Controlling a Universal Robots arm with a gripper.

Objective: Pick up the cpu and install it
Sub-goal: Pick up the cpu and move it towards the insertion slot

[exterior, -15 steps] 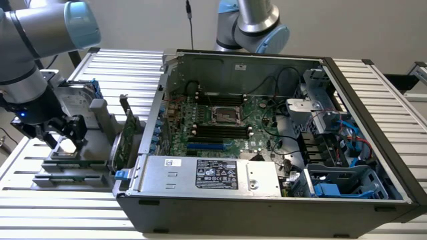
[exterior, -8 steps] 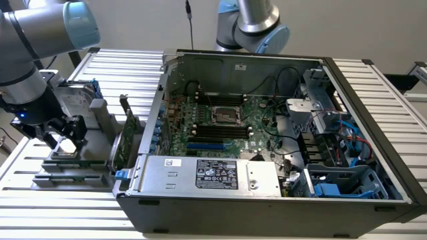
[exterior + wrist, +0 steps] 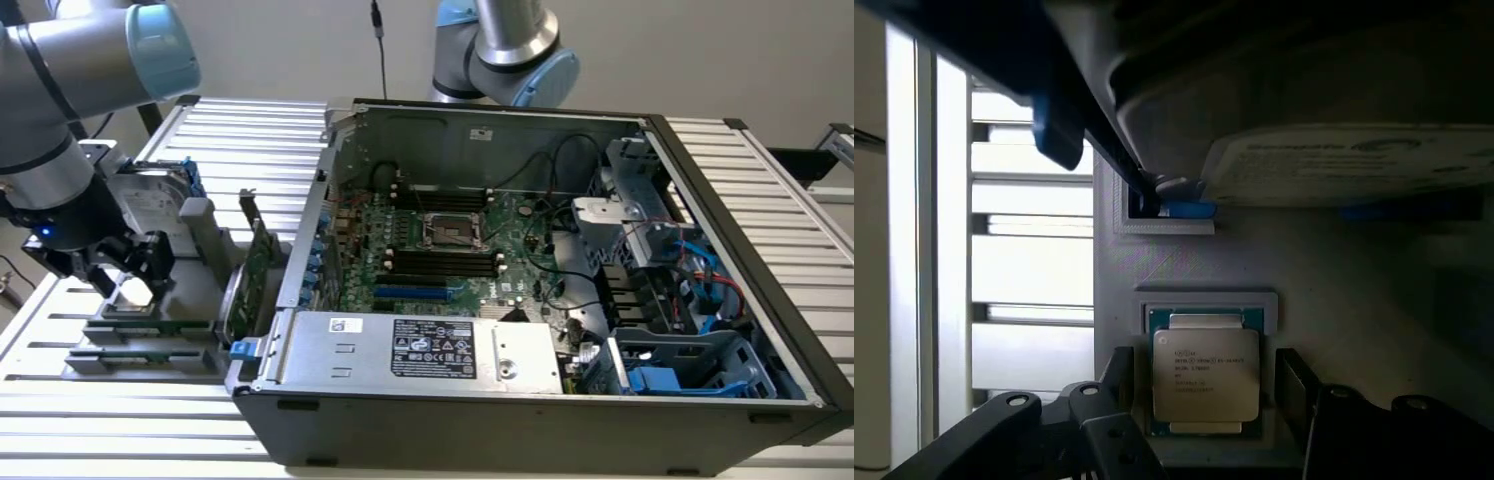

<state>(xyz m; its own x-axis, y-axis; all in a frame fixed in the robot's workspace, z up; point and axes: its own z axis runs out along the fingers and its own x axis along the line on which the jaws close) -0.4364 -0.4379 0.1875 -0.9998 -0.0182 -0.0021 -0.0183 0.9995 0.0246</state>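
Observation:
The cpu (image 3: 1206,375) is a small square chip with a dull silver top, lying flat in a grey holder (image 3: 1194,270). In the exterior view the cpu (image 3: 134,293) shows pale, on the stand to the left of the computer case. My gripper (image 3: 1206,388) is open and straddles the chip, one dark finger (image 3: 1118,372) on each side with a small gap to the chip's edges. From outside, the gripper (image 3: 130,275) hangs low over the holder (image 3: 140,325). The empty cpu socket (image 3: 451,232) sits in the middle of the motherboard.
A silver hard drive (image 3: 147,195) with a blue bracket stands just behind the gripper, close over the chip as the hard drive (image 3: 1354,165) shows at the wrist. A green upright card (image 3: 254,265) stands between holder and open case (image 3: 534,420). A second arm (image 3: 501,50) rises behind the case.

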